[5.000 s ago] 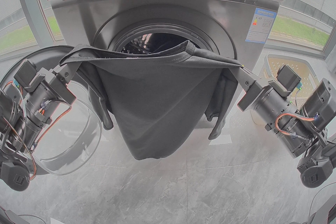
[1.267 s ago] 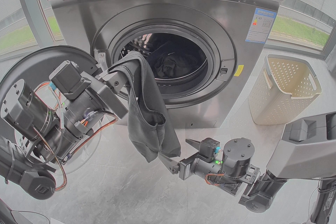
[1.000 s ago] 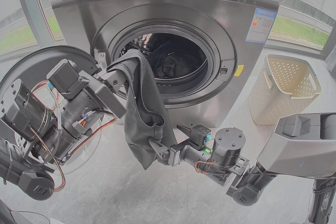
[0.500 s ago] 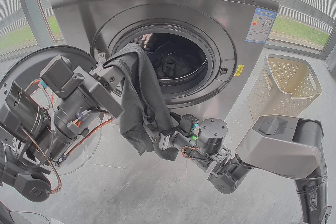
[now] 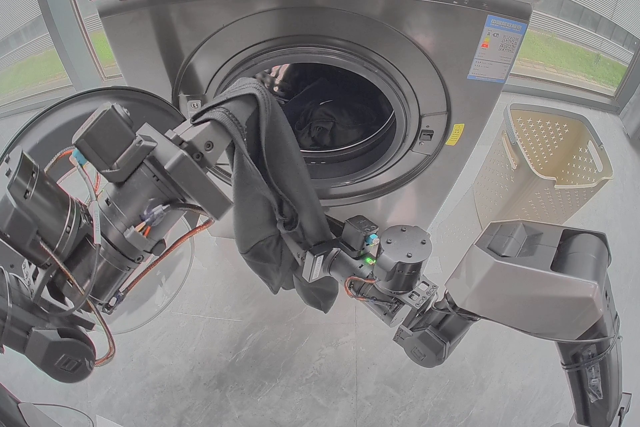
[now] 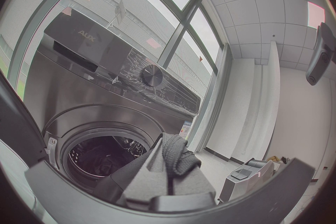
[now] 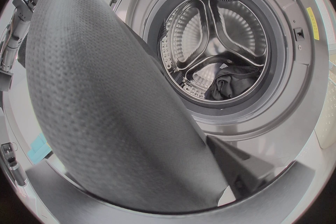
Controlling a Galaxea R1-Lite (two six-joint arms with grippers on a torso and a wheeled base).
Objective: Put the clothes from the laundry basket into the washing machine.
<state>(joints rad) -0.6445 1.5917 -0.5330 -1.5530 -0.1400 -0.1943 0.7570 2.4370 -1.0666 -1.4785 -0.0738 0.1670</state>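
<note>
- The washing machine [image 5: 153,41] has its round door [image 5: 60,115] swung wide open, out beyond the left side of the machine's front.
- The left gripper [image 5: 225,118] sits right in front of the machine's opening, at its left rim. It's clamped tight on the top edge of a dark grey garment [image 5: 267,181]. The left wrist view shows the same pinch, with a bunch of fabric [image 6: 178,154] squeezed in the closed gripper [image 6: 171,168].
- That garment isn't in the drum yet. It hangs down from the left gripper across the left part of the machine's opening and ends in a bunchy fold below the opening, off the floor.
- The right gripper [image 5: 297,245] is lower, in front of the machine's bottom panel and pushed into the hanging fabric from the right. It's buried in cloth, still open and not gripping yet. The right wrist view has the garment [image 7: 105,95] draped right across it.
- Inside the machine's drum there's already a small heap of dark clothes [image 7: 231,83] at the bottom [image 5: 327,121].
- The cream laundry basket [image 5: 533,181] stands on the floor just off the machine's right side, a bit tilted.
</note>
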